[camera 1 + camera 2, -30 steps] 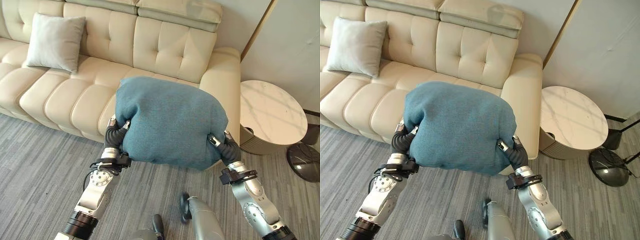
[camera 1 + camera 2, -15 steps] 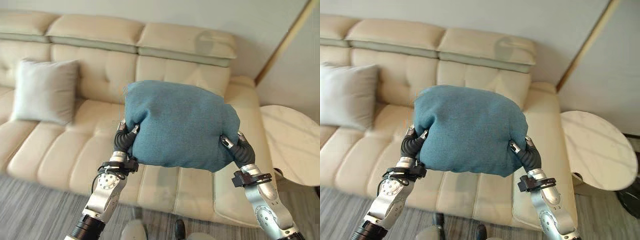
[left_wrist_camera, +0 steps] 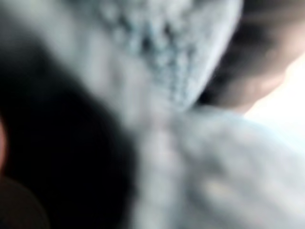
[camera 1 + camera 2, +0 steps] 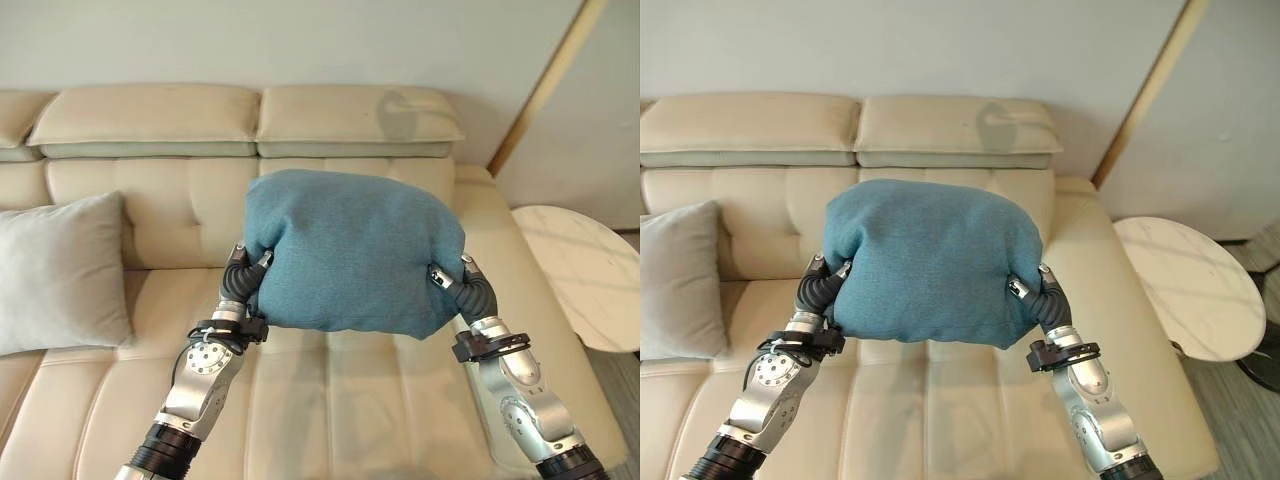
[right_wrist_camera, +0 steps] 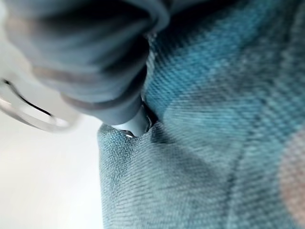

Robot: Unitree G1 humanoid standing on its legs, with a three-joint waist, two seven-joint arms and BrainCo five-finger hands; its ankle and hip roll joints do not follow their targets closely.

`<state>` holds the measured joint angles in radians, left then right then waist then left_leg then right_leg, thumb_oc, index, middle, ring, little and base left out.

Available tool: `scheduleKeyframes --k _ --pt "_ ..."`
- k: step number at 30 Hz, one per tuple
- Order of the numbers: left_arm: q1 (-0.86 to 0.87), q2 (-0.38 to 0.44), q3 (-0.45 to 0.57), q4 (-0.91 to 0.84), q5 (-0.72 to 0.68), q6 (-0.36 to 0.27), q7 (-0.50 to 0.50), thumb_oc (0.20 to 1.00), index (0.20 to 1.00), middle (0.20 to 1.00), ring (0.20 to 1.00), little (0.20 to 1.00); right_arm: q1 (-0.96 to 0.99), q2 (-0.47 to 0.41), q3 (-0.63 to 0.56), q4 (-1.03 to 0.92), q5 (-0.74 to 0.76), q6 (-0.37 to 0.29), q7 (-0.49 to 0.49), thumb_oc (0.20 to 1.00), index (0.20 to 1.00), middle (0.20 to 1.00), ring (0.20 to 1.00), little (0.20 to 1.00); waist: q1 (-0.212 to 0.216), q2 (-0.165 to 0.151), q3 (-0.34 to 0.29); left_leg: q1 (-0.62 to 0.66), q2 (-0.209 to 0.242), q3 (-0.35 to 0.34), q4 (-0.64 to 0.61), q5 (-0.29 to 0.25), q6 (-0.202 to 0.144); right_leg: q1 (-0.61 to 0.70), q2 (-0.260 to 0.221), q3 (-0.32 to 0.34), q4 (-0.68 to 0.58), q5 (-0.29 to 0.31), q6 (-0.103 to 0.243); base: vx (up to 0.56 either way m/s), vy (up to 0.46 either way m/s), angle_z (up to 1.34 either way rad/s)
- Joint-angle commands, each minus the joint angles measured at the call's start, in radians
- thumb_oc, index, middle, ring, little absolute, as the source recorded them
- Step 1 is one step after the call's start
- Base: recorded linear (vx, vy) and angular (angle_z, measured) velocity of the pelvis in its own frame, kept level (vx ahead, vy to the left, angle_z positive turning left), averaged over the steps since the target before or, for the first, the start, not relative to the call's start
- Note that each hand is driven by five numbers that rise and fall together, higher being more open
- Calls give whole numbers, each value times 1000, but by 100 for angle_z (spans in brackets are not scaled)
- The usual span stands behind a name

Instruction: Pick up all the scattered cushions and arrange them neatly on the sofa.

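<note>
A plump teal cushion (image 4: 350, 250) hangs in the air between my two hands, above the right half of the cream sofa's seat (image 4: 330, 400). My left hand (image 4: 240, 278) grips its left lower edge and my right hand (image 4: 470, 295) grips its right lower edge, the fingers of both dug into the fabric. In the right wrist view a finger (image 5: 133, 121) presses a dent into the teal cloth (image 5: 214, 119). A light grey cushion (image 4: 55, 270) leans upright against the sofa's backrest at the left.
The sofa's right armrest (image 4: 520, 290) runs just right of my right hand. A round white marble side table (image 4: 1195, 285) stands beyond it. A wall rises behind the backrest (image 4: 250, 125).
The view has closed in on the sofa, so the floor in front of it has dropped out of sight. The teal cushion, held the same way, now hangs over the seat instead of before it.
</note>
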<state>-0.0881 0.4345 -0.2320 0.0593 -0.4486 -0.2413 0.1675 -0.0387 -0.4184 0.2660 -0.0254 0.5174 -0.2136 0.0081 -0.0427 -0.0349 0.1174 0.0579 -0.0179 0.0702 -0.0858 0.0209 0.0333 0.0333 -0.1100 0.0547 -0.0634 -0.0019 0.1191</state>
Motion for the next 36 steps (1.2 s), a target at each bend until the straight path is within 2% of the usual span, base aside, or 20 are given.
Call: scheduleKeyframes --k 1,9,12,18,19,20,21,22,23,24,26,27,28,29,30,31,34,36 --pt "-37 -50 -91 -82 100 -87 -51 200 200 200 200 200 -103 44 48 -96 -39 -81 30 200 200 200 200 200 -9 -22 -93 -4 26 34 96 -118 -48 -13 31 -24 90 -55 -8 96 -18 7" --pt "-102 -67 -99 -1 119 -84 -10 200 200 200 200 200 -178 53 71 -12 -115 -68 -21 200 200 200 200 200 -10 1 -105 23 25 29 29 -97 -51 1 22 -38 51 -50 -5 31 -14 1" --pt "-173 -78 -115 58 116 -88 20 200 200 200 200 200 -261 60 95 31 -152 -71 -58 200 200 200 200 200 -11 10 -96 15 26 32 13 -87 -53 -14 22 -39 41 -40 -1 -78 -12 -1" --pt "-633 -55 -211 306 84 -124 143 200 200 200 200 200 -737 87 175 209 -246 -86 -228 200 200 200 200 200 -15 24 13 -197 36 39 49 -44 -55 -255 35 -7 100 2 2 -312 -11 -1" --pt "-633 -55 -211 306 84 -124 143 200 200 200 200 200 -737 87 175 209 -246 -86 -228 200 200 200 200 200 -15 24 12 -198 36 39 49 -44 -55 -256 35 -7 100 2 2 -309 -2 -2" --pt "-821 -32 -247 402 83 -138 187 200 200 200 200 200 -901 83 184 283 -273 -91 -292 200 200 200 200 200 -13 29 43 -277 38 34 63 -20 -60 -334 33 -2 120 19 9 -242 -12 -6" --pt "-911 -20 -260 459 83 -143 204 200 200 200 200 200 -978 74 183 330 -291 -93 -326 200 200 200 200 200 -12 30 49 -310 40 31 69 -11 -62 -366 32 -7 128 22 12 -250 -13 -12" --pt "-915 -20 -260 461 82 -143 204 200 200 200 200 200 -981 74 182 331 -290 -94 -326 200 200 200 200 200 -12 29 48 -315 39 31 69 -8 -63 -371 31 -6 127 26 12 -116 -22 -11" --pt "-1066 -7 -282 550 91 -151 227 200 200 200 200 200 -1104 59 186 407 -329 -96 -386 200 200 200 200 200 -10 32 61 -356 39 21 62 13 -68 -406 29 -12 126 34 15 -69 -10 -9" --pt "-1066 -7 -282 551 91 -152 227 200 200 200 200 200 -1104 59 185 407 -329 -97 -386 200 200 200 200 200 -10 32 60 -357 39 22 62 14 -68 -407 29 -12 126 34 15 -89 -13 -4" --pt "-1259 18 -315 695 126 -141 263 200 200 200 200 200 -1262 37 211 540 -378 -84 -463 200 200 200 200 200 -4 43 90 -408 40 7 45 43 -80 -460 28 -24 122 45 21 -113 -20 0" --pt "-1263 19 -316 698 125 -142 263 200 200 200 200 200 -1267 36 211 543 -377 -86 -463 200 200 200 200 200 -4 42 90 -414 40 7 45 47 -80 -465 28 -24 121 49 21 -177 -27 1" --pt "-1362 25 -336 802 139 -130 291 1000 1000 1000 1000 1000 -1354 37 231 656 -373 -85 -501 200 200 200 200 200 5 52 109 -452 36 -3 28 70 -88 -506 29 -28 113 62 26 -127 -20 3" --pt "-1395 25 -338 842 137 -125 302 1000 1000 1000 1000 1000 -1385 32 244 712 -358 -80 -504 200 200 200 200 200 9 55 115 -464 35 -6 18 78 -91 -520 30 -32 111 63 27 -156 -31 7" --pt "-1426 25 -344 901 133 -121 308 1000 1000 1000 1000 1000 -1419 29 265 785 -338 -77 -503 573 573 573 573 573 14 56 124 -483 37 -13 12 88 -95 -540 30 -35 108 70 29 -104 -37 10" --pt "-1446 26 -345 943 117 -117 305 1000 1000 1000 1000 1000 -1448 23 287 843 -314 -72 -490 1000 1000 1000 1000 1000 18 59 131 -504 39 -17 7 96 -98 -561 30 -37 104 76 30 -124 -52 10" --pt "-1482 33 -355 1066 71 -103 268 1000 1000 1000 1000 1000 -1496 14 353 1005 -225 -53 -434 1000 1000 1000 1000 1000 26 61 153 -561 42 -35 -1 121 -108 -613 31 -50 98 91 32 -87 -47 6" --pt "-1480 42 -358 1102 59 -95 247 1000 1000 1000 1000 1000 -1498 9 367 1047 -188 -50 -408 1000 1000 1000 1000 1000 28 63 164 -580 45 -39 -1 134 -113 -629 31 -56 98 96 31 -66 -45 11"
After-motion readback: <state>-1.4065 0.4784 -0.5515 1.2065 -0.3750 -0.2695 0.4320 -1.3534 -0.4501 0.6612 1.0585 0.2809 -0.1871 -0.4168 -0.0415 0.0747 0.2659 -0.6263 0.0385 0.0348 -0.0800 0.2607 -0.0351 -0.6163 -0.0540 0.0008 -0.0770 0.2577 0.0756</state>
